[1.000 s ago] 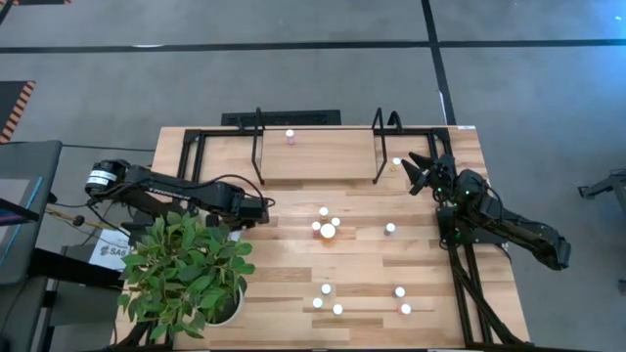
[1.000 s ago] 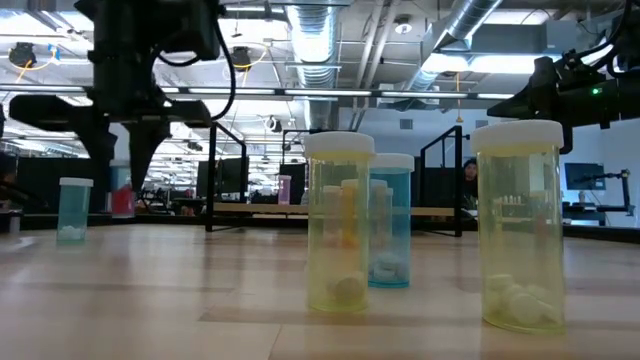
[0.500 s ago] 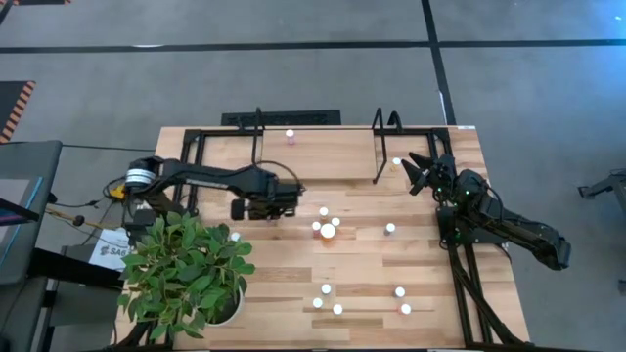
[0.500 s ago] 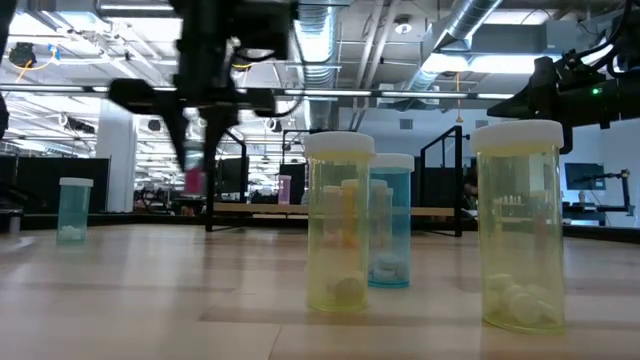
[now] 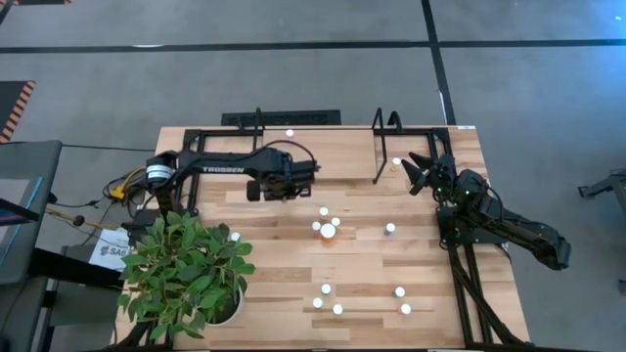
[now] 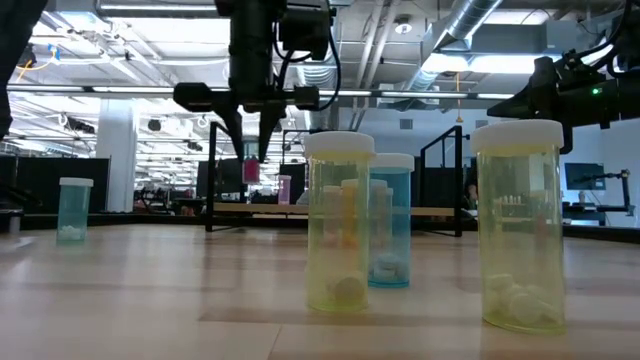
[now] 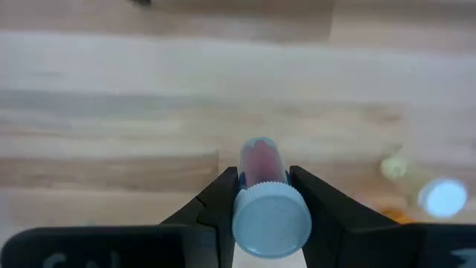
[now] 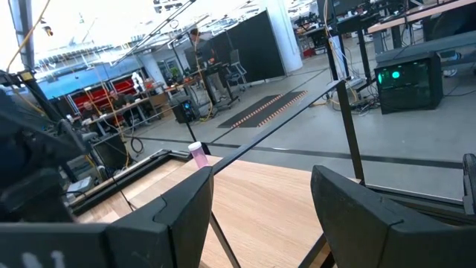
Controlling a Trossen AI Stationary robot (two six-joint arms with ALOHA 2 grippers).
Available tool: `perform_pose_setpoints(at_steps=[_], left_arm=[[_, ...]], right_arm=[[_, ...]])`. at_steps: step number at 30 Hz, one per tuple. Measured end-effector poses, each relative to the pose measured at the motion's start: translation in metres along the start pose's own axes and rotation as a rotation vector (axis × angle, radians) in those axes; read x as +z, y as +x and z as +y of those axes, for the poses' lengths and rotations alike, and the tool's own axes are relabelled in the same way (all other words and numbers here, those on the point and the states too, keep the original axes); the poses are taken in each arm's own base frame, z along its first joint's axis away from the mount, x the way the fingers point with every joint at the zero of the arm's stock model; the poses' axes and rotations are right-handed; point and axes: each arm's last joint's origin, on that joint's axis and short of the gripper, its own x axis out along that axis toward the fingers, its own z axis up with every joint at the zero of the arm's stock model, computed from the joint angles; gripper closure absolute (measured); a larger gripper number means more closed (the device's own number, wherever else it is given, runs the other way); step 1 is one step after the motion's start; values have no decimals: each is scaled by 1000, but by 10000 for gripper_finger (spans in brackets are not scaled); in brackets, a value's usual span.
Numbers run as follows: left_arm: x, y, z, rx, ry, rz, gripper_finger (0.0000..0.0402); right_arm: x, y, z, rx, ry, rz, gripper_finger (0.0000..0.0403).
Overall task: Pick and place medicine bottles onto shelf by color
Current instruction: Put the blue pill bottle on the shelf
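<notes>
Pink medicine bottle is sitting clamped between the left gripper's fingers, pale cap toward the wrist camera, body pointing down at the wood. In the high view the left gripper is hanging over the shelf board's front edge, between the two black end loops. In the low view the pink bottle is hanging clear above the table, not touching anything. Another pink bottle is standing on the shelf's back part, also showing in the right wrist view.

Right gripper is waiting at the shelf's right end with jaws spread wide, holding nothing; a white-capped bottle is standing just beside it.

Remaining bottles are standing on the table: a cluster near the middle, one alone to its right, more near the front edge. Low view is showing two yellowish bottles close up, a teal one behind, another teal one far left. Potted plant is sitting at the table's front left corner.
</notes>
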Motion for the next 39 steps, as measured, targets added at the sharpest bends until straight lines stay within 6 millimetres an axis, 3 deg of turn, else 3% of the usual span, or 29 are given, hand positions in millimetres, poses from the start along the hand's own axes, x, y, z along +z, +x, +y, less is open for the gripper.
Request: perform_pose_setpoints(at_steps=[6,23,32,39], left_arm=[[19,-1,0,-23,-127,18,307],[44,1,-4,-89,-1051,98,307],[54,1,-3,-119,-1248,71,307],[61,2,-1,-119,-1261,65,307]], right_arm=[[0,0,0,0,0,0,154],[0,0,0,0,0,0,154],[0,0,0,1,0,0,154],[0,0,0,1,0,0,154]])
